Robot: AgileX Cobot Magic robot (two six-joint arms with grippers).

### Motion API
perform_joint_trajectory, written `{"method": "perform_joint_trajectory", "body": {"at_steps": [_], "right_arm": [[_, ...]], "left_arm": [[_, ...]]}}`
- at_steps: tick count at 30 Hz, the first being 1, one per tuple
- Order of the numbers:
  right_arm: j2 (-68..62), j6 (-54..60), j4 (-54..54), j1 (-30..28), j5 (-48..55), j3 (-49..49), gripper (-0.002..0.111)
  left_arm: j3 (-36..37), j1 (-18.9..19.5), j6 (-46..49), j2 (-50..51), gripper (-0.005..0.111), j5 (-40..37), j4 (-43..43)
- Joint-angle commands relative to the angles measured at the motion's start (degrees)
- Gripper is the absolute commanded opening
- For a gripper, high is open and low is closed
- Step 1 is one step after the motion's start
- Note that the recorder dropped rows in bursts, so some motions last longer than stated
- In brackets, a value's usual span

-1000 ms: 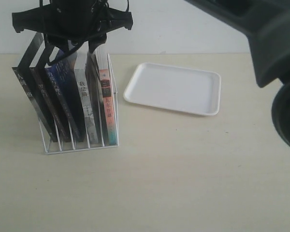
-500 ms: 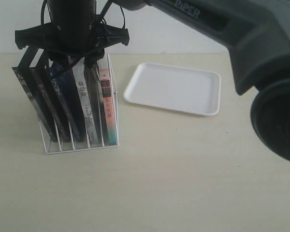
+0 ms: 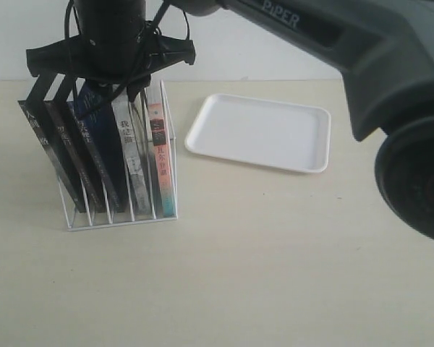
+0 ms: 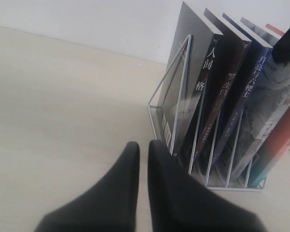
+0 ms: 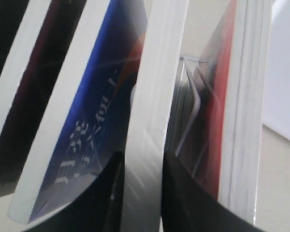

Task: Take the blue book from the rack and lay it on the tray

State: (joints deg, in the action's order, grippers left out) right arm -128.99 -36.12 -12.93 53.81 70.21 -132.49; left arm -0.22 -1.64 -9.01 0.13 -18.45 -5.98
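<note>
Poised over the white wire rack (image 3: 121, 221), the right gripper (image 5: 142, 164) has its dark fingers either side of a thick white page edge, with the glossy cover of the blue book (image 5: 94, 106) just outside one finger; whether they press, and on which paperback, cannot be told. The books lean in their slots, which leaves their top edges free for a pinch from above. The left gripper (image 4: 143, 145) sits low beside the rack, fingers together and empty, and the smooth, low-rimmed tray (image 3: 260, 134) lies well apart from both.
</note>
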Motion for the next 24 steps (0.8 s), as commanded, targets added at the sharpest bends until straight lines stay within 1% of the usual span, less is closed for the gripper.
{"method": "perform_joint_trajectory", "body": {"at_steps": [1,7,24], "right_arm": [[2.7,1.1,-3.0,-0.2,-0.3,-0.1,0.0],[7.2,1.1,-5.5,-0.2,-0.3,-0.1,0.0],[7.2,1.1,-5.6,-0.2,-0.3,-0.1,0.0]], "left_arm": [[0.2,-0.4,0.1,-0.1,0.006,0.5,-0.1],[0.2,-0.4,0.1,-0.1,0.006,0.5,-0.1],[0.2,-0.4,0.1,-0.1,0.006,0.5,-0.1]]}}
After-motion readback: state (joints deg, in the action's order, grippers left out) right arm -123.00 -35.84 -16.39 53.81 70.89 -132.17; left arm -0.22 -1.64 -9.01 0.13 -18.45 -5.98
